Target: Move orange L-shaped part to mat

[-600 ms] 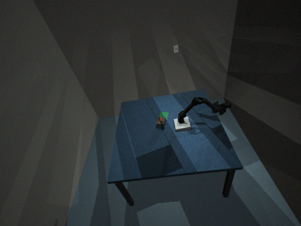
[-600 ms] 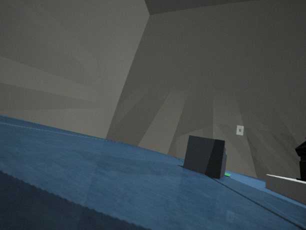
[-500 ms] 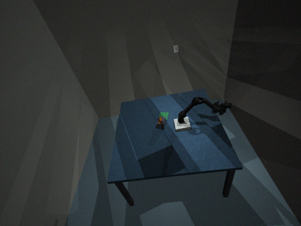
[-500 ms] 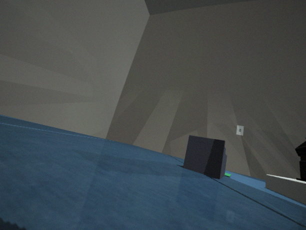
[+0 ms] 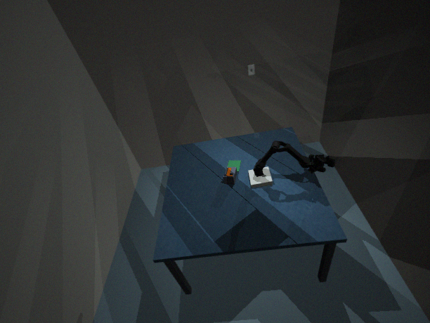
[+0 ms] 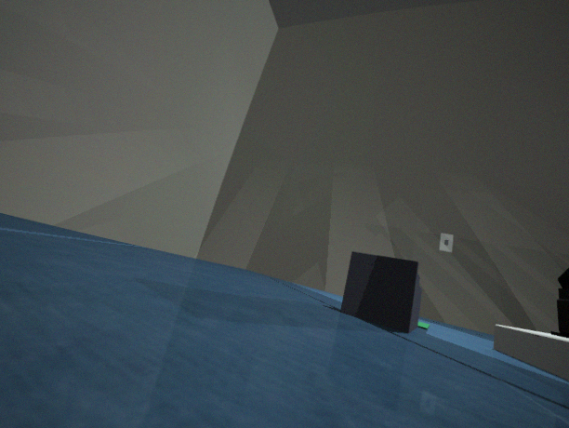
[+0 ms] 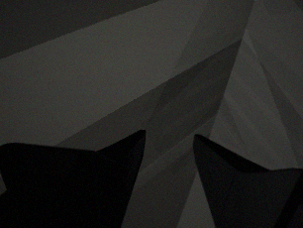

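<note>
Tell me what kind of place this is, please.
Probably a bare, dim room set up for trying out a robot arm: plain walls with a small wall plate, and a blue table holding the arm's white base block.

1. I see a blue counter (image 5: 197,218) (image 6: 186,349), with dark and pale streaks across its top.
2. From above I can make out two dark legs (image 5: 180,277) (image 5: 327,261) under its near edge.
3. My top view shows a blue-grey floor (image 5: 218,277) around and below it, patched with light and shadow.
4. Dim grey-brown walls (image 5: 211,35) (image 6: 395,140) (image 7: 99,99) surround everything, banded lighter and darker.
5. I spot a small pale plate (image 5: 249,67) (image 6: 443,247), dark at its centre, on one wall.
</note>
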`<state>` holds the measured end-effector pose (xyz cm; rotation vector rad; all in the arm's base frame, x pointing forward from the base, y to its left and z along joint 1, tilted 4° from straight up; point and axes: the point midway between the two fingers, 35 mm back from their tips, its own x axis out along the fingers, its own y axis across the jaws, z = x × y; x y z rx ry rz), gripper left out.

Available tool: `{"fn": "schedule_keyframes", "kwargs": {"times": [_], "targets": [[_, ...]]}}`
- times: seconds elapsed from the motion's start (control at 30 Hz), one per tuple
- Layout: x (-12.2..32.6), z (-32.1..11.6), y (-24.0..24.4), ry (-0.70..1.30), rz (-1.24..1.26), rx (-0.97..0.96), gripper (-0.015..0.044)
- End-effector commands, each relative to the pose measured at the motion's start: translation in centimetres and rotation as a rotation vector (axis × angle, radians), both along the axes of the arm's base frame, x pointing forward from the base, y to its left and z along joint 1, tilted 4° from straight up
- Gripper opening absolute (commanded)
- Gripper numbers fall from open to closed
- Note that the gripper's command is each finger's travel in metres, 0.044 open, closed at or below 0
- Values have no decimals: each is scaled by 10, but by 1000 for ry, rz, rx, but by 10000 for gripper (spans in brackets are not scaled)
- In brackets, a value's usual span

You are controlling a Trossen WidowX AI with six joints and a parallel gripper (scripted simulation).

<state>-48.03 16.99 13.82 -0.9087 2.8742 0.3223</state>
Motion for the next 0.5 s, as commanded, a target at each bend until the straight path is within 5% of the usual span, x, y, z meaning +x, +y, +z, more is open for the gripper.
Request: {"fn": "schedule_keyframes", "kwargs": {"times": [0.0,0.47], "targets": [[26,-4,56,-18,-168,103,180],[219,9,241,-180,-723,423,180]]}}
